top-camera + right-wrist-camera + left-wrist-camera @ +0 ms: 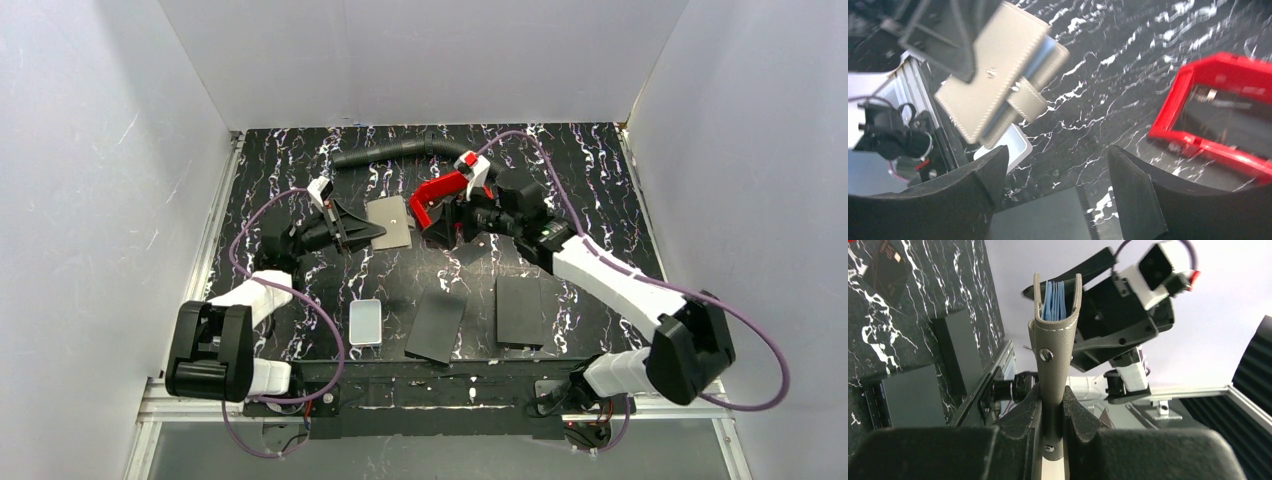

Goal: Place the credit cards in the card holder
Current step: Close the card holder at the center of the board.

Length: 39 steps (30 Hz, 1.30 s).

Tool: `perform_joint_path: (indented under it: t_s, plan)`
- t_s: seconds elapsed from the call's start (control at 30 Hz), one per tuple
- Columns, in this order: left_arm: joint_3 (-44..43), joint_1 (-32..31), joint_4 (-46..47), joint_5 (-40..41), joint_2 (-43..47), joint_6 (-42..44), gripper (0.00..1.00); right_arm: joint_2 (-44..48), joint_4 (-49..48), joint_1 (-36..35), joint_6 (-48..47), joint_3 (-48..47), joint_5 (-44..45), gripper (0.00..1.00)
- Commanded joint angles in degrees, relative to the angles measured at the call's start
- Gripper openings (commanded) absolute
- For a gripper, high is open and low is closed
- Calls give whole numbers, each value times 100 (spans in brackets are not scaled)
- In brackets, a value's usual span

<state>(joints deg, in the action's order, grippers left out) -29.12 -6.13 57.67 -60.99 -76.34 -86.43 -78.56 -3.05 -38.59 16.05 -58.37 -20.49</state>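
Note:
My left gripper point(362, 231) is shut on the grey-brown card holder point(391, 222) and holds it above the table. In the left wrist view the jaws point(1052, 392) pinch its closed end, and the holder point(1055, 340) stands up with its open end away from me. Several thin pale blue edges point(1054, 300) show in that open end; I cannot tell whether they are cards or inner leaves. A loose dark credit card is in view on the table. My right gripper point(452, 216) is open and empty, just right of the holder. The right wrist view point(1055, 152) shows the holder point(998, 75) at upper left.
A red tray point(437, 194) lies behind the right gripper, also in the right wrist view point(1218, 115). A white rounded box point(366, 322) and two black panels point(437, 326) point(520, 310) lie near the front. A black hose point(400, 152) lies at the back. White walls enclose the table.

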Motion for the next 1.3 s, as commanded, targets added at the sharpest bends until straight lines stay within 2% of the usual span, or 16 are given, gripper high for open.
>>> perform_joint_path:
  t_s: [0.0,0.1,0.2,0.4,0.57,0.87,1.0,1.03,1.13,1.27]
  plan:
    - [-264,-27,158,-934,-112,295,0,565,112,67,-1563,141,-853,82]
    - [-261,-44,148,-1116,-56,373,0,786,84,71,-2321,312,-1302,91]
    - [-260,-133,128,-1235,29,439,0,784,166,73,-2714,183,-1779,92]
    - [-267,-326,99,-1248,143,493,0,789,-665,71,-2887,410,-2760,88]
    - [-310,-476,95,-1220,142,537,0,661,-1007,62,-2907,438,-3041,82]
    - [-355,-565,82,-1160,180,507,0,465,-987,3,-3048,480,-2854,70]
    - [-374,-565,85,-1178,193,456,0,431,-1011,-30,-3078,500,-2697,54]
    - [-375,-565,86,-1166,201,440,0,434,-1018,-55,-3090,520,-2600,53]
    - [-366,-564,86,-1067,208,366,0,538,-1192,-142,-3080,675,-2165,66]
    - [-357,-569,87,-934,194,232,0,657,-1356,-246,-3127,835,-1861,66]
